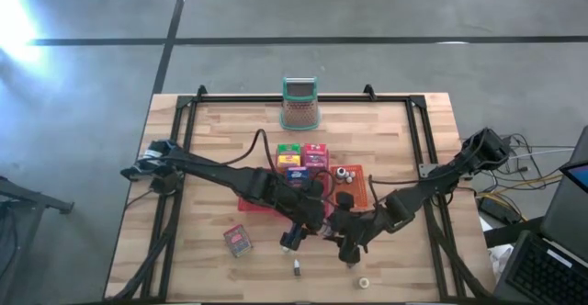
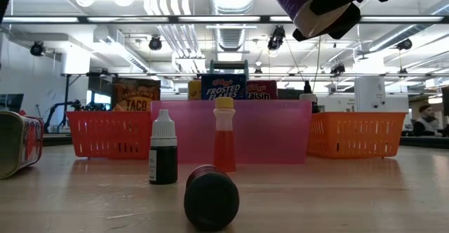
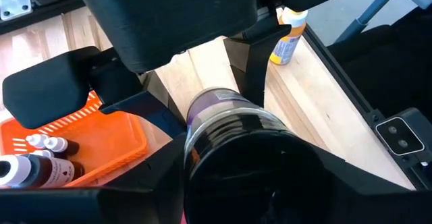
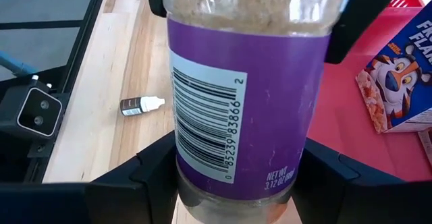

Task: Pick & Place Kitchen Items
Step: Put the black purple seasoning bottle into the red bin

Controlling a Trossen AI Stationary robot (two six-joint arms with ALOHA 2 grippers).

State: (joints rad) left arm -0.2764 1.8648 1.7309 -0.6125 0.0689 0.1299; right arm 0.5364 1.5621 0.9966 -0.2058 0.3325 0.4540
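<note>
A spice jar (image 4: pixel 236 82) with a purple barcode label, tan grains and a black cap (image 3: pixel 253 160) hangs in the air between both grippers, above the table's near middle. My left gripper (image 3: pixel 250 166) is shut on its cap end and my right gripper (image 4: pixel 236 187) on its base end. The low view shows the jar (image 2: pixel 312 8) high above the table top. Cereal boxes (image 1: pixel 303 163) stand in the red tray (image 4: pixel 337 116). Small bottles (image 3: pixel 37 160) lie in the orange tray (image 1: pixel 356 187). My left gripper pinches the jar's neck just behind the black cap (image 3: pixel 202 113) between its two fingers, coming from the table's left along the jar. The jar is lifted clear and is tilted, cap end higher. My right gripper pinches the jar's clear base end (image 4: pixel 233 193), below the label, between its two fingers (image 4: pixel 152 180), coming from the table's right along the jar. The jar is off the table, spanning both grippers.
On the near table: a black dropper bottle (image 2: pixel 163 149) and a red yellow-capped bottle (image 2: pixel 224 135) stand, a dark bottle (image 2: pixel 210 198) lies on its side, a red tin (image 1: pixel 237 241) lies left. A yellow bottle (image 3: pixel 287 38) stands apart. The mesh holder (image 1: pixel 299 103) is at the far edge.
</note>
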